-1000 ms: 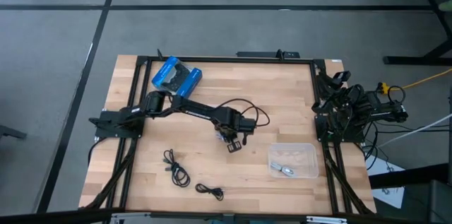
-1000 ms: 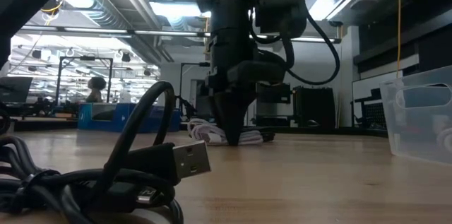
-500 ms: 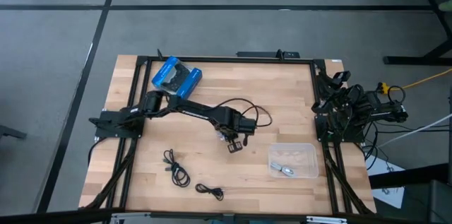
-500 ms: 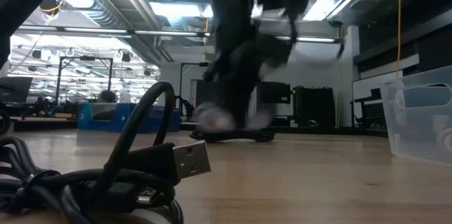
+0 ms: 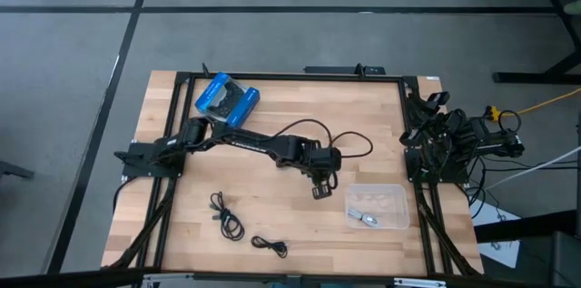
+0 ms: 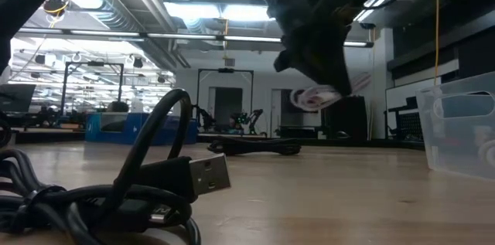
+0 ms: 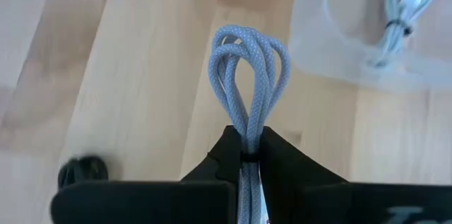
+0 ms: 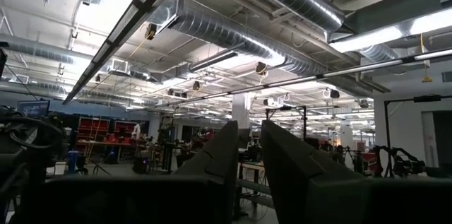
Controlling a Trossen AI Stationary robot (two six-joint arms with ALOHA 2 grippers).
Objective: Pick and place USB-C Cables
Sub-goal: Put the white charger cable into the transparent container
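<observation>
One silvery cable [image 5: 365, 218] already lies in the clear tray [image 5: 396, 190] at the worktop's [image 5: 363, 124] right side, so that one is banked — and a second is on its way. The left gripper [image 5: 321, 188] has its fingers pinched tight on a pale grey coiled cable [image 7: 248, 75], and the wrist view shows the loops standing up out of the closed fingers with the tray and its resting cable just ahead. In the low view that coil [image 6: 313, 97] hangs clear of the wood, well up in the air. Still to go, by my reckoning: this drop into the tray, then the two black cables near the front edge, one bundle [image 5: 227, 216] to the left and a smaller one [image 5: 270, 245] beside it, plus a dark cable [image 6: 251, 147] lying flat farther back on the worktop. The blue package [image 5: 226, 98] sits at the back left. The right arm waits folded off the worktop's right edge, its gripper [image 8: 246, 155] held nearly closed, only a narrow gap between the fingers. Against a second ago, big change — then the left gripper was down on the wood at mid-worktop with the pale coil at its tips; now it has lifted and swung right, close to the tray's near corner, cable in tow.
</observation>
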